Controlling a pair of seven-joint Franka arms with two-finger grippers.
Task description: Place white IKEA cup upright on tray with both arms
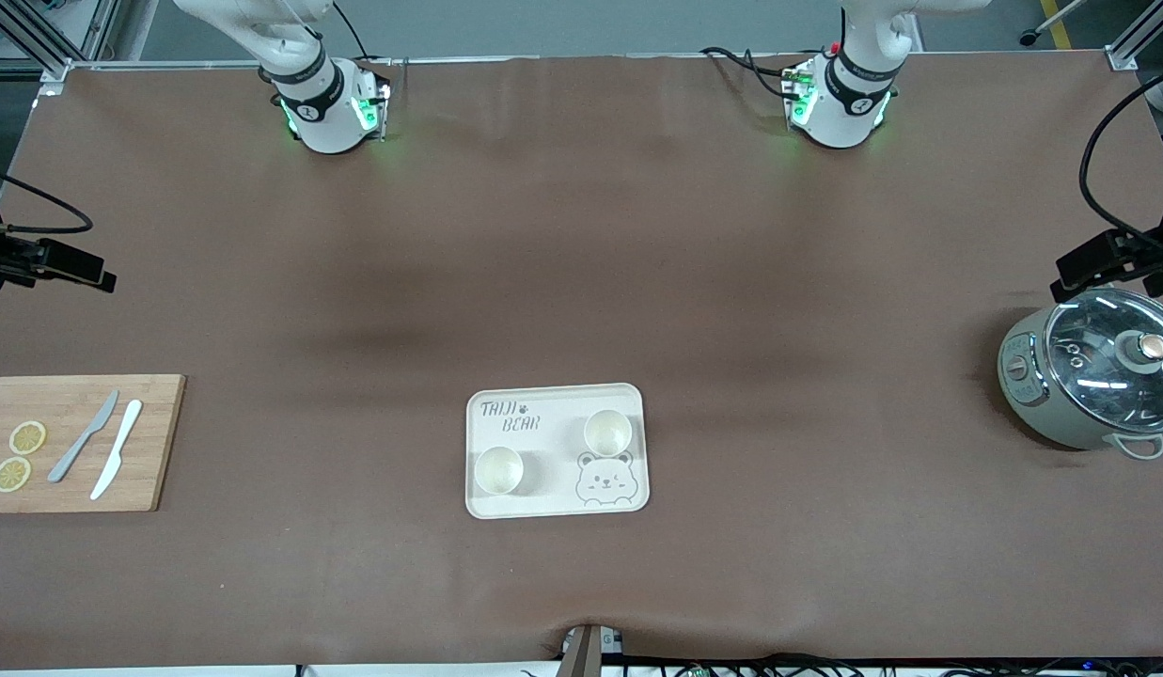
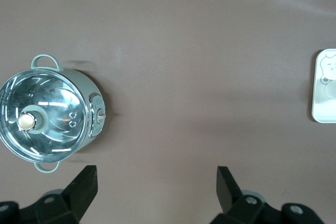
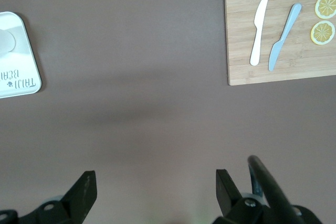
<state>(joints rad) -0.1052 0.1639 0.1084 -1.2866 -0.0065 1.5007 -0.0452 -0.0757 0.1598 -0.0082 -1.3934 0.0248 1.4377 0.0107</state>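
Two round white cups [image 1: 607, 432] upright on rounded cream tray [image 1: 555, 503].

The brown table [image 1: 581, 282] carries a cream tray [image 1: 556, 503] near the front camera, a wooden cutting board [image 1: 158, 442] toward the right arm's end, and a lidded pot [image 1: 1089, 381] toward the left arm's end.
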